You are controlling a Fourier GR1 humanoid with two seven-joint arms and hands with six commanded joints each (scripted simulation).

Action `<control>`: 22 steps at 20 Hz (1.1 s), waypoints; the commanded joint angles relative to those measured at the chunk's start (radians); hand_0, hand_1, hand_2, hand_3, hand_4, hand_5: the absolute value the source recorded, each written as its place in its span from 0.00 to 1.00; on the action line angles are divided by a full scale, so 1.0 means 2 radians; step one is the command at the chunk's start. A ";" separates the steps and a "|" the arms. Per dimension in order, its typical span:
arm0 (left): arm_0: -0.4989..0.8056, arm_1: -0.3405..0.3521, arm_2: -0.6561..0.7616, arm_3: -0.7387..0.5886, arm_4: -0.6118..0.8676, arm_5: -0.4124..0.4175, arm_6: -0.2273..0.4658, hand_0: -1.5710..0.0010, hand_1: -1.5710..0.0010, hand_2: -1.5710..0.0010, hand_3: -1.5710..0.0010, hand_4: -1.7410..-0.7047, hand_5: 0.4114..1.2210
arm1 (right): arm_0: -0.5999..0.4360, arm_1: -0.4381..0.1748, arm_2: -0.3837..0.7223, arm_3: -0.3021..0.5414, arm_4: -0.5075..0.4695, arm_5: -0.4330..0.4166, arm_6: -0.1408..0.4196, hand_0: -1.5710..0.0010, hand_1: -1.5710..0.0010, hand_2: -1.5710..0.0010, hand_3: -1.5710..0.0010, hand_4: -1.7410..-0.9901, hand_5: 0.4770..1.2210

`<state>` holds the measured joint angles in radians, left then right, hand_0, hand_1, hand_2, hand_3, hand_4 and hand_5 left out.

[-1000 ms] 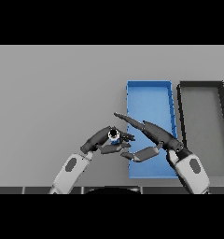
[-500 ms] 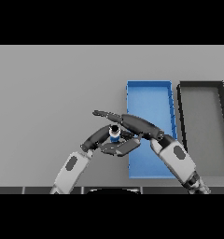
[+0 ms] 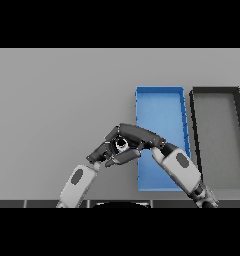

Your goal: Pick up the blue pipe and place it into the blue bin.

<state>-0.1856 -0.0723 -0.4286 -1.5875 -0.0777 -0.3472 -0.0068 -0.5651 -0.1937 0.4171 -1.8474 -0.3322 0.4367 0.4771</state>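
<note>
Grey bench (image 3: 52, 110) fills the frame, and on it we see a blue bin (image 3: 159, 100) right of centre with a dark bin (image 3: 217, 107) just beside it on the right. Below centre, both hands meet just left of the blue bin's left wall. Our right hand (image 3: 139, 137) curls its fingers (image 3: 128, 156) around the blue pipe (image 3: 121, 144), of which only a pale round end shows. Our left hand (image 3: 103, 150) lies against the pipe, fingers bent round it from the left.
</note>
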 commanded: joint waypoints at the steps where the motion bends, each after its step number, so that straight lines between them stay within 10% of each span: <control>1: -0.002 -0.003 0.001 0.001 -0.001 -0.001 0.001 0.00 0.00 0.00 0.04 0.04 1.00 | 0.009 -0.001 0.007 -0.004 0.003 -0.002 -0.014 0.14 0.14 0.14 0.24 0.15 0.51; 5: -0.009 -0.006 0.014 0.005 0.000 -0.005 -0.003 0.00 0.00 0.00 0.09 0.02 1.00 | -0.002 -0.009 0.013 0.002 0.012 -0.003 -0.040 0.06 0.06 0.06 0.11 0.06 0.80; 12: -0.004 0.003 0.012 -0.009 -0.031 0.014 -0.020 0.00 0.00 0.00 0.07 0.02 1.00 | 0.006 -0.001 0.023 -0.008 0.025 -0.036 -0.056 0.01 0.01 0.01 0.02 0.01 0.96; 17: -0.014 0.011 0.015 0.003 -0.055 -0.031 -0.019 0.62 0.65 0.66 0.70 0.52 1.00 | 0.005 0.003 0.026 -0.010 0.029 -0.046 -0.026 0.00 0.00 0.00 0.01 0.00 0.99; 22: -0.004 0.011 0.024 -0.010 -0.057 -0.038 0.027 0.88 0.89 0.89 0.90 0.72 0.44 | 0.006 0.003 0.026 -0.022 0.041 -0.054 -0.032 0.00 0.00 0.00 0.00 0.00 1.00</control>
<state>-0.1942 -0.0502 -0.3810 -1.6066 -0.1914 -0.4229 0.0477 -0.5533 -0.1876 0.4694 -1.8906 -0.2524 0.3295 0.4130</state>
